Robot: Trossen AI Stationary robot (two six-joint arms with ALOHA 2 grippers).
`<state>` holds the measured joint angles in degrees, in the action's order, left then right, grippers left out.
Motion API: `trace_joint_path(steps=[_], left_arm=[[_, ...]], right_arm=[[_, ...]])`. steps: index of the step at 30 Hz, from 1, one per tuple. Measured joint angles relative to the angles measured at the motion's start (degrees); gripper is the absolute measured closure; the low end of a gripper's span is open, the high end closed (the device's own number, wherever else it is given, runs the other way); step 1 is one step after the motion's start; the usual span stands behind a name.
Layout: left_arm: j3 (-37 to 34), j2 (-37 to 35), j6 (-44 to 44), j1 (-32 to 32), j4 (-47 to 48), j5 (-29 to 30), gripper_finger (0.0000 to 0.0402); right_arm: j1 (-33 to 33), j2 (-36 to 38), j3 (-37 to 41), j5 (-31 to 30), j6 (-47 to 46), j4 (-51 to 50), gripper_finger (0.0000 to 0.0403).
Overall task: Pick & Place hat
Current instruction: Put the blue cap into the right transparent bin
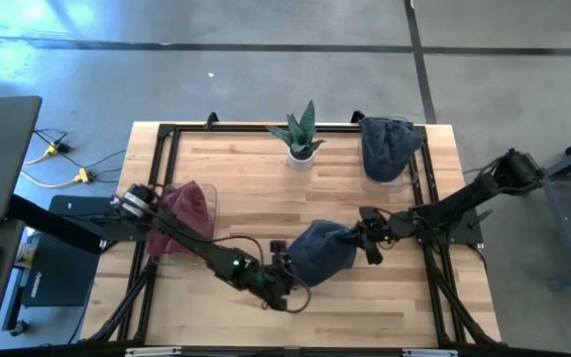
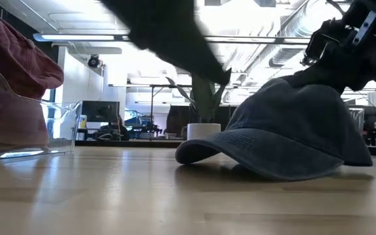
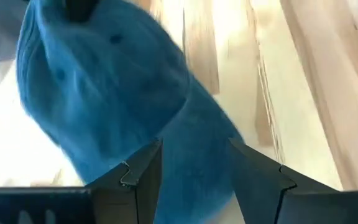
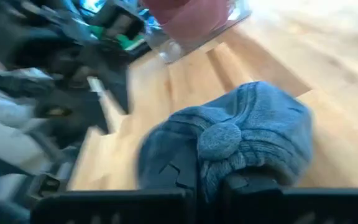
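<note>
The right end effector point(image 1: 372, 241) was found at the crown side of the blue cap point(image 1: 322, 253), its fingers drawn together on a fold of crown fabric; in the right wrist view the cloth was seen bunched between them just below the top button. The left end effector point(image 1: 284, 268) was placed at the opposite, brim side of the same cap, its fingers point(image 3: 143, 171) spread, with the brim edge lying below them and not yet pinched.

The cap was lying on the bench point(image 1: 256, 193) toward its front edge, between the two end effectors, with its long axis running roughly from the left one to the right one. Both were about equally near, but only the right one had hold of it, so the coming move was judged to turn on that pinch at the crown: a lift from there would likely let the brim hang toward the left arm.

In the low view the brim was shown resting flat on the wood, which could not be made out from above. The high view showed a second blue cap point(image 1: 385, 147) at the far right corner, a potted plant point(image 1: 301, 137) at the far edge, and a red cap point(image 1: 186, 205) in a clear container at the left.
</note>
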<state>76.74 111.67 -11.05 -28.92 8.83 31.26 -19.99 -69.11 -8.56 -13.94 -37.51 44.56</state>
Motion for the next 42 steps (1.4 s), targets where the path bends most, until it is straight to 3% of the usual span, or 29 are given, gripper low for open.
trace_joint_path(steps=[4, 7, 13, 19, 26, 31, 37, 42], left_arm=[[-7.25, -4.41, -1.67, -0.04, -4.82, -1.61, 0.0231], [-11.81, -7.11, -2.15, 0.08, -10.07, -2.60, 0.0231], [-13.54, -7.58, -3.76, 0.01, -11.16, -2.56, 0.0231], [-13.54, -7.58, -3.72, 0.03, -12.32, -5.62, 0.0231], [-13.54, -7.58, -3.78, 0.03, -12.26, -5.56, 0.0231], [-13.54, -7.58, -3.79, 0.03, -12.12, -5.66, 0.0231], [-13.54, -7.58, -3.80, 0.03, -12.08, -5.66, 0.0231], [-13.52, -7.58, -3.80, 0.01, -12.02, -5.68, 0.0231]], right_arm=[[2.34, 2.82, -0.18, 7.52, -3.64, -1.50, 0.0397], [3.40, 6.17, -3.50, 11.56, -3.43, -9.25, 0.0397], [4.34, 11.94, -22.59, 12.82, 3.10, -50.01, 0.0399], [6.33, 10.95, -44.35, 8.08, 14.60, -84.59, 0.0400], [7.37, 9.85, -62.05, -1.14, 31.44, -107.85, 0.0401], [7.89, 9.85, -69.26, -12.78, 47.84, -115.06, 0.0399], [13.35, 9.85, -70.84, -25.46, 66.25, -116.11, 0.0399], [22.05, 9.86, -70.31, -28.64, 78.24, -119.94, 0.0400]])
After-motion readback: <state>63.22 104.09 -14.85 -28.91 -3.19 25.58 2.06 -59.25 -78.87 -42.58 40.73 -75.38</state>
